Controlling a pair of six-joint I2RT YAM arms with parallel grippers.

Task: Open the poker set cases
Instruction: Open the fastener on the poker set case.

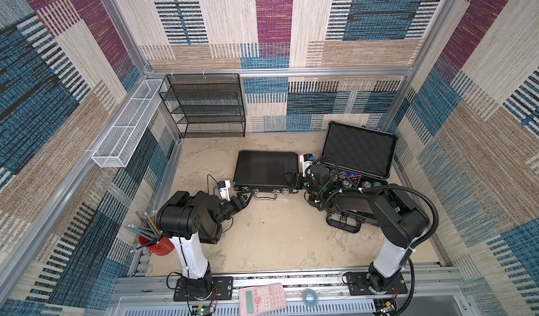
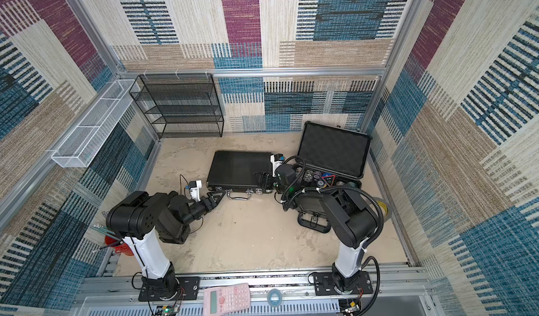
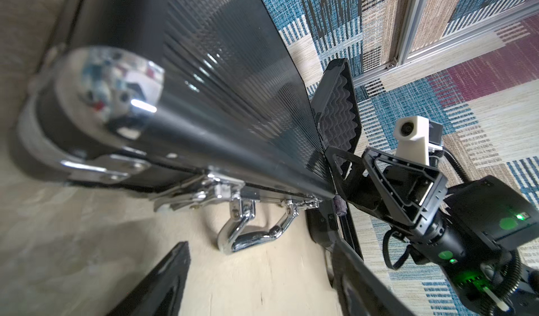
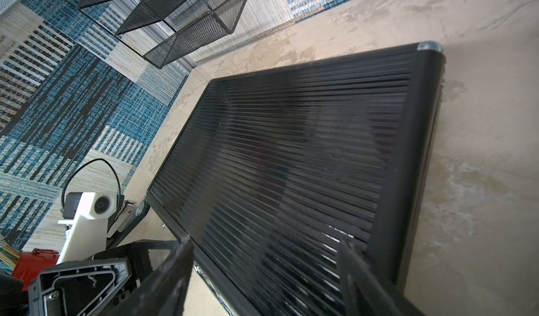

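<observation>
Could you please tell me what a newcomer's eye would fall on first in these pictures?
The bulkier case at the right rear of the table stands open, foam-lined lid raised, colourful poker chips showing inside. At the centre the slim black ribbed case lies flat, lid down, with the left end effector and right end effector at its front corners.

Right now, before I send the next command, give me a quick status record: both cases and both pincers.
black ribbed case: closed, flat, mid-table, handle toward the robot
grey case: open, its lid raised, chips showing inside
left pincer: open, at the black ribbed case's front left corner, holding nothing
right pincer: open, at the black ribbed case's front right corner; contact unclear
remaining: black ribbed case not yet opened
</observation>
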